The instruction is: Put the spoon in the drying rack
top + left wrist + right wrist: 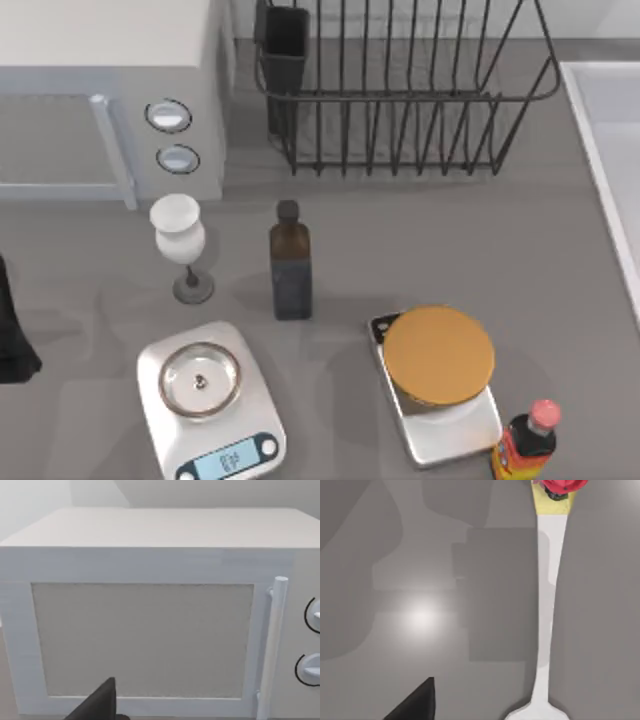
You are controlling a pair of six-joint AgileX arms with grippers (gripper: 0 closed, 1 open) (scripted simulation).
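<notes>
**Spoon on the table, rack at the far edge**

While the drying rack (400,90) stands at the back of the table (560,260), right of centre in the top view, the spoon (547,610) lies flat on the grey surface in the right wrist view. Its pale handle runs long and thin, with the start of the bowl at one end and the other end reaching under a bottle with a red cap (560,486) and yellow label. A dark fingertip (417,702) of the right gripper pokes into that same view, well apart from the spoon; whether this claw is released or clenched I cannot tell.

At the rack's left corner sits a dark utensil cup (285,50). Left of the rack is a white microwave (110,90). The left wrist view faces the microwave's door, handle and two dials, with one dark fingertip (100,705) low in the picture; this claw's state I cannot tell either.

Nearer the front of the table stand a white goblet (180,240), a dark brown bottle (290,265), a white kitchen scale (210,400) with a round metal plate, and a second scale (440,395) topped by an orange disc.
</notes>
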